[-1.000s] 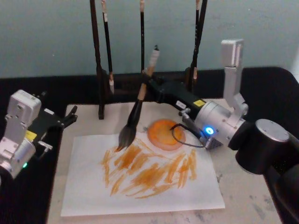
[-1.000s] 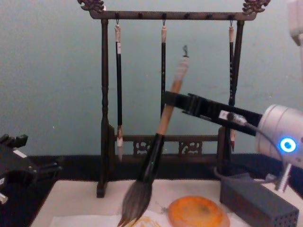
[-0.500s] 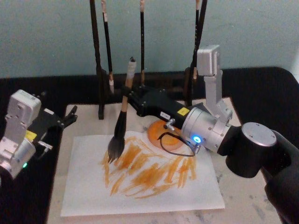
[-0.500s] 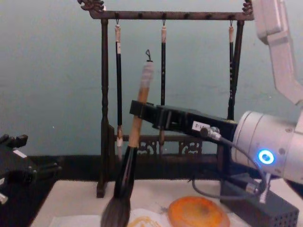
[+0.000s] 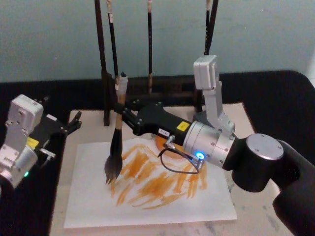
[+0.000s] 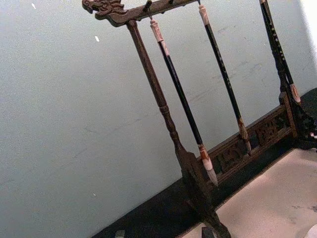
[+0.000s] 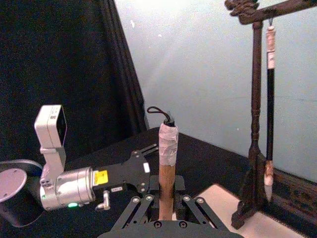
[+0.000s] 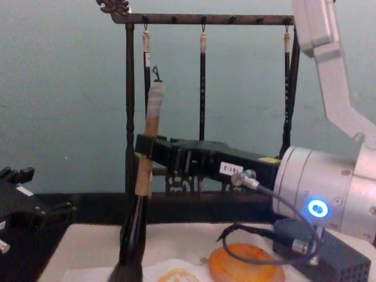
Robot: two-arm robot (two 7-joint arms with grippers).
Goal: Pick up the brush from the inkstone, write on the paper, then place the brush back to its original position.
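My right gripper [image 5: 120,112] is shut on the tan handle of the brush [image 5: 116,142], which stands almost upright. Its bushy bristles [image 5: 111,171] hang over the left part of the paper [image 5: 98,206], at the edge of a patch of orange strokes. The chest view has the right gripper [image 8: 144,156] clamped around the brush [image 8: 154,111] below its white cap. The right wrist view looks along the handle of the brush [image 7: 167,148]. The orange inkstone [image 8: 247,265] lies behind the strokes, mostly hidden under my right arm in the head view. My left gripper [image 5: 66,137] rests open off the mat's left edge.
A dark wooden rack [image 8: 202,19] with three thin hanging brushes stands at the back of the beige mat [image 5: 251,206]. A grey perforated block [image 8: 332,257] sits right of the inkstone. A black cable [image 5: 172,166] loops under my right wrist, low over the paper.
My right gripper has carried the brush leftward and nearer across the paper, and the brush now stands more upright. The left arm has not moved.
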